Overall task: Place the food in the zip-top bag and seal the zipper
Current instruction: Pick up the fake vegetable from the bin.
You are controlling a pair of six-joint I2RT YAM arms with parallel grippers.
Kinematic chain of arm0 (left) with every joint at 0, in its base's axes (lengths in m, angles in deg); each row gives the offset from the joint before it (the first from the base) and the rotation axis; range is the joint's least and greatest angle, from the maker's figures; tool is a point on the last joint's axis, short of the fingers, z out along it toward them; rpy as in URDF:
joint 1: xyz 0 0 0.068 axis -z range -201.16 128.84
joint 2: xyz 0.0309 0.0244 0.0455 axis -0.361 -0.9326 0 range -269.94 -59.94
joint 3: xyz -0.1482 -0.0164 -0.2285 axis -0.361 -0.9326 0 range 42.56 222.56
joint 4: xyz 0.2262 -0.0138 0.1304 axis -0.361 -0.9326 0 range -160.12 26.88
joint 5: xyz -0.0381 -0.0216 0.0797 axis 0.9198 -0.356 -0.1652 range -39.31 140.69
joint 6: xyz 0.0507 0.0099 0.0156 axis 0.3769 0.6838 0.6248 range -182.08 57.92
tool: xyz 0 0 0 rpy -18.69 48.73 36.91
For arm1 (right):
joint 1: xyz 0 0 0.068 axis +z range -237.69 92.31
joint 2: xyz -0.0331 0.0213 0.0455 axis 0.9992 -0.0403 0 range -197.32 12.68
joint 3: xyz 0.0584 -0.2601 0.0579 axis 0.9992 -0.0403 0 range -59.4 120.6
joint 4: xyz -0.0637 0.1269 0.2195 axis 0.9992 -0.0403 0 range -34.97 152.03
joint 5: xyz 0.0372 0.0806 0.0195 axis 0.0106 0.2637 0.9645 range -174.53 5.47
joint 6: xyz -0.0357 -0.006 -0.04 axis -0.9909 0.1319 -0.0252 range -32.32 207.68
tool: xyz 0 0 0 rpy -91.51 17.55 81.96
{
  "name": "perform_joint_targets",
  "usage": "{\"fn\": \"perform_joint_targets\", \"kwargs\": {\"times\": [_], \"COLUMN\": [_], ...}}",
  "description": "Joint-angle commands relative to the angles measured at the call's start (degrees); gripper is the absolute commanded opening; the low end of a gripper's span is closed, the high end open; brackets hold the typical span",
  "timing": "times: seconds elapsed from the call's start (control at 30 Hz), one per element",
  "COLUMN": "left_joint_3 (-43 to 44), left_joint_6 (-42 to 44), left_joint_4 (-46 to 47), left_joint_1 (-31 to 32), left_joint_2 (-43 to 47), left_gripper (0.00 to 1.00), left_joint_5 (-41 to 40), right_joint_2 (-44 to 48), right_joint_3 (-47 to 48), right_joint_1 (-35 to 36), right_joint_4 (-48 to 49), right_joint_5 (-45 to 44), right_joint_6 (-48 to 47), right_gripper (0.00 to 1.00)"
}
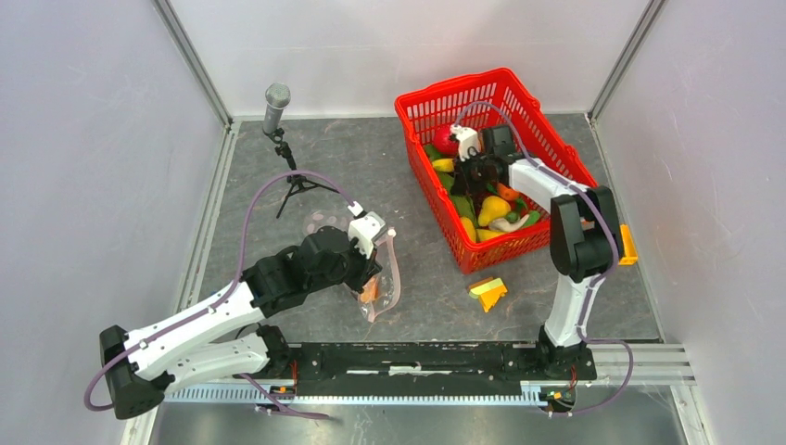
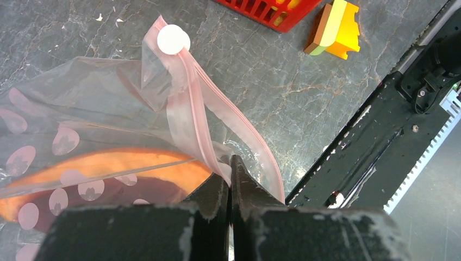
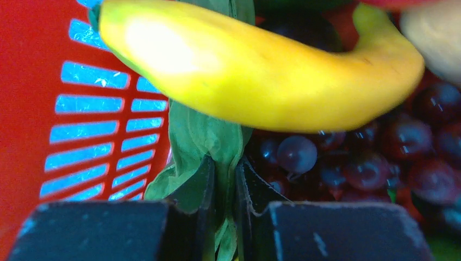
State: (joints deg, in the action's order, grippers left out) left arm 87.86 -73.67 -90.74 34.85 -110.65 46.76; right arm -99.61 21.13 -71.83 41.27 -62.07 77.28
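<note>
The clear zip-top bag (image 1: 382,278) with pink dots lies left of centre. An orange food piece (image 2: 108,171) is inside it. My left gripper (image 2: 230,169) is shut on the bag's pink zipper strip (image 2: 187,109) at the mouth edge; it also shows in the top view (image 1: 371,269). My right gripper (image 1: 475,169) is down inside the red basket, shut on a green leafy food piece (image 3: 215,138). A yellow banana (image 3: 261,70) lies just beyond the fingers and purple grapes (image 3: 348,157) lie to their right.
The red mesh basket (image 1: 436,107) at back right holds several toy foods. A yellow and orange block (image 1: 488,293) lies on the table in front of it, also in the left wrist view (image 2: 337,30). A microphone on a tripod (image 1: 276,107) stands at back left.
</note>
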Motion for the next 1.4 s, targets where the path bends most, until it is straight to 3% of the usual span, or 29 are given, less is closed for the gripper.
{"fn": "perform_joint_targets", "kwargs": {"times": [0.0,0.27,0.37,0.53,0.7,1.0,1.07,1.2,1.37], "left_joint_3": [-0.31,-0.96,-1.00,-1.00,-1.35,-1.59,-1.70,-1.70,-1.65], "left_joint_6": [-1.41,-1.68,-1.59,-1.76,-1.85,-1.85,-1.85,-1.85,-1.84], "left_joint_4": [1.79,1.93,2.13,2.52,2.30,2.22,2.22,2.22,2.26], "left_joint_1": [0.08,0.01,0.06,0.12,0.01,0.09,0.02,0.05,0.04], "left_joint_2": [1.53,3.09,2.83,2.66,3.60,4.49,4.58,4.58,4.41], "left_gripper": [0.02,0.02,0.02,0.02,0.02,0.02,0.02,0.02,0.02], "left_joint_5": [-0.25,-0.29,-0.07,0.70,0.34,0.65,0.75,1.23,1.37], "right_joint_2": [8.70,23.63,24.65,22.29,28.23,37.76,39.39,39.32,34.99], "right_joint_3": [-4.26,-13.15,-14.86,-13.56,-18.20,-21.57,-23.12,-22.42,-16.64], "right_joint_1": [-4.94,-12.02,-13.64,-14.17,-15.14,-16.21,-16.26,-16.55,-16.50], "right_joint_4": [4.33,15.37,16.51,12.72,30.76,37.70,36.73,32.66,10.47], "right_joint_5": [3.29,4.27,8.63,11.19,22.76,17.02,14.51,17.99,7.15], "right_joint_6": [6.68,16.71,18.07,18.32,27.31,28.56,29.10,29.02,18.70], "right_gripper": [0.11,0.10,0.19,0.16,0.21,0.25,0.24,0.20,0.25]}}
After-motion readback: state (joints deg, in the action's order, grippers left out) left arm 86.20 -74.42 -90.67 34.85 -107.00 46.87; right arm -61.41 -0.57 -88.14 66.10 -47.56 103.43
